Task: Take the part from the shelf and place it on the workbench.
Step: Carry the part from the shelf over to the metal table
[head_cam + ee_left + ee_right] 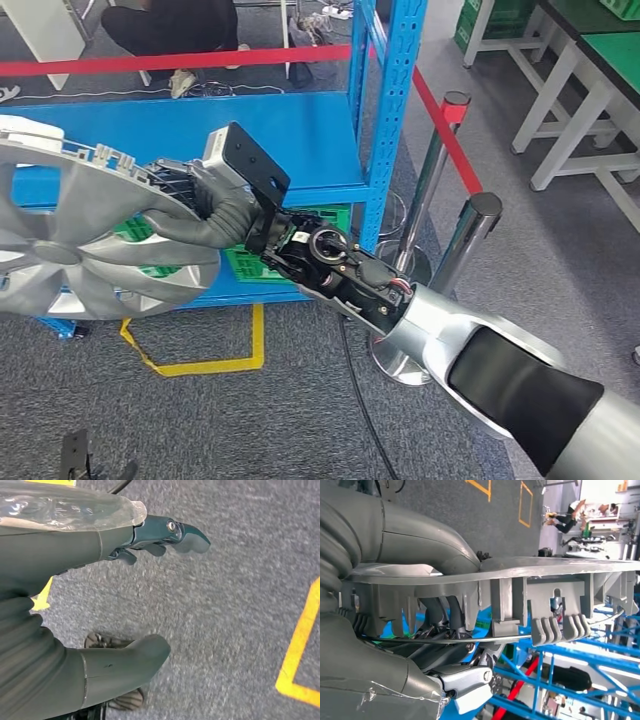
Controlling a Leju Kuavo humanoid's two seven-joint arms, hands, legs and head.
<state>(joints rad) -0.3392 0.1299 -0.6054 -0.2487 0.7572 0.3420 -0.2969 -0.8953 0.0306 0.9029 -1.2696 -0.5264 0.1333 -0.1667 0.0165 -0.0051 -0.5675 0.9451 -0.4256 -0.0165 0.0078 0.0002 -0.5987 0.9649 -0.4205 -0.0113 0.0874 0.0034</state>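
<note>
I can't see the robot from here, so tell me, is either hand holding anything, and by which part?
The right hand grips the silver wheel cover by its outer rim. The left hand holds nothing, fingers apart above the floor.

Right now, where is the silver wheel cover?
In the head view the wheel cover is at the left, gripped at its rim by the right hand, in front of the blue shelf.

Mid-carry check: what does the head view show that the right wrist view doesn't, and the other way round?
Head view alone: the part's spoked silver face and the chrome posts. Right wrist view alone: the clips and wire ring on the part's back, with the thumb over its face. Both share the right hand holding the part at its rim.
</note>
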